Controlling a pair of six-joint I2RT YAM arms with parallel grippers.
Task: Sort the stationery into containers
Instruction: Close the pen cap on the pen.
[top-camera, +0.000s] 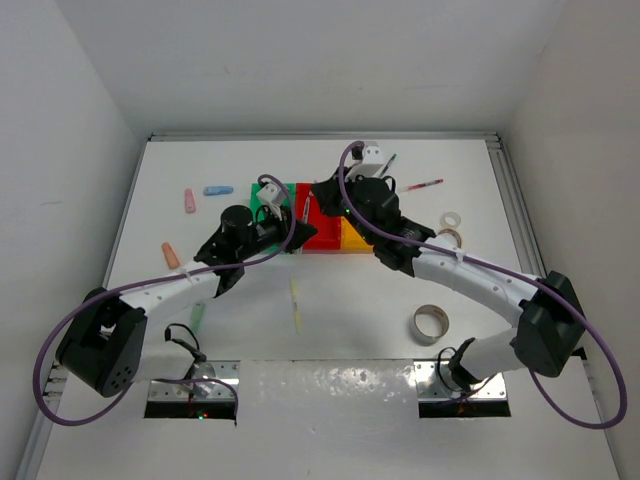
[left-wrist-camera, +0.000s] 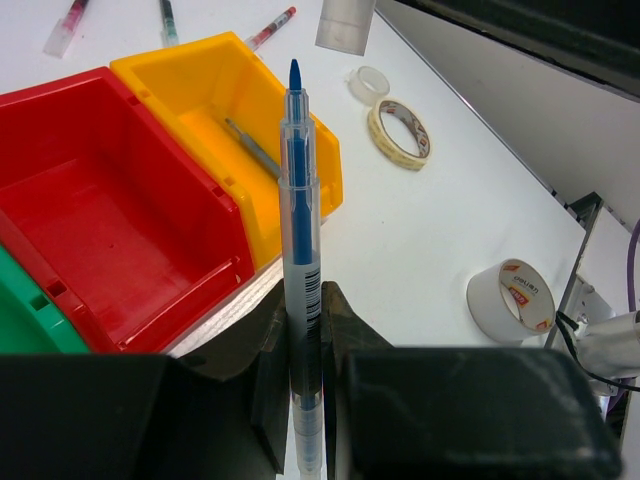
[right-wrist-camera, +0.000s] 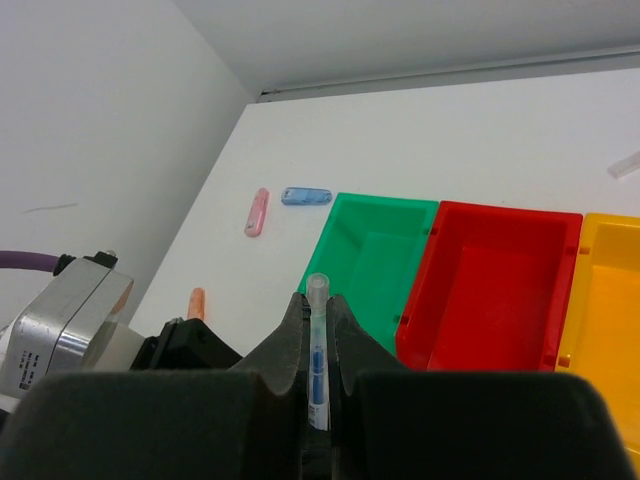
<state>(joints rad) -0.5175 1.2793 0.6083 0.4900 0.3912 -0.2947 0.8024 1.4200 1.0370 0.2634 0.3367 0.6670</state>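
While left pincer (left-wrist-camera: 305, 312) clamps a blue pen (left-wrist-camera: 298, 200) at the containers (left-wrist-camera: 190, 95), right pincer (right-wrist-camera: 318, 312) grips the pen's clear cap (right-wrist-camera: 318, 288).

The white table (top-camera: 350, 290) carries a joined row of bins (top-camera: 322, 240), green, red and yellow. Left of the bins lie a pink piece (top-camera: 189, 201), a blue piece (top-camera: 218, 190) and an orange piece (top-camera: 171, 254). On the near side of the bins lie a pale yellow pen (top-camera: 296, 303) and a wide tape roll (top-camera: 432, 322). Right of the bins sit a small clear ring (top-camera: 452, 219) and a beige tape ring (top-camera: 450, 237), with a red pen (top-camera: 424, 185) beyond.
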